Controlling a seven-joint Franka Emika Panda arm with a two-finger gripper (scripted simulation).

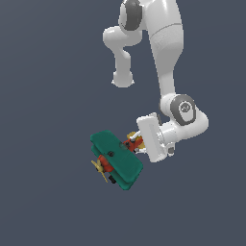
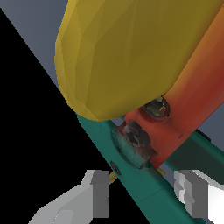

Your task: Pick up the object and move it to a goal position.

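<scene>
Pincer [image 2: 144, 197] grips the toy biplane [image 1: 116, 158] by its tail end, fingers [image 2: 98, 192] closed on either side, plane tilted in mid-air.

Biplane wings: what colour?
Teal-green. The biplane wings show best in the exterior view, broad and flat beside the tool.
</scene>
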